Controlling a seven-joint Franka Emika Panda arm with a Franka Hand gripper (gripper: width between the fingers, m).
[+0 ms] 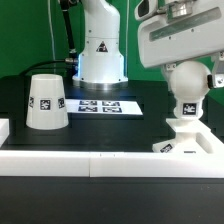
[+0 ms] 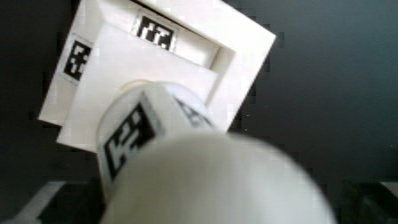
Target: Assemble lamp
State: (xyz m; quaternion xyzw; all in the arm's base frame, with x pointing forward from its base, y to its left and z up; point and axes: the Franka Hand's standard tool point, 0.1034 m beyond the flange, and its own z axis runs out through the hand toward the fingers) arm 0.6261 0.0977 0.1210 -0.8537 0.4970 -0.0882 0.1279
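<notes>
Closest to the wrist lens is the bulb [image 2: 199, 165], a blurred white mass whose tagged stem runs away from you toward the base [image 2: 169, 60] behind it. That line-up explains the pose. The stem belongs in the base's raised socket.

On the exterior view's clock face, the gripper [image 1: 188, 70] hangs at two o'clock. Its jaws are opening around the bulb's round head, and the bulb stands upright beneath it. The base lies directly below at four o'clock, on the black table [image 1: 110, 128]. You cannot tell from either view whether the stem's end already touches the socket or sits just above it, because the white parts overlap.

A white rail [image 1: 90, 162] runs along six o'clock, in front of the base. The base lies against it or just beside it, and white on white hides the seam. My guess is that the rail is there to brace the base, so it will not slide when you press or twist the stem.

The shade [image 1: 45, 100] stands mouth down at nine o'clock, well apart from the base. The marker board [image 1: 105, 104] lies flat at the centre, between shade and base, with the pedestal [image 1: 100, 45] behind it at twelve. Fetching the shade will likely mean reaching across the board.
</notes>
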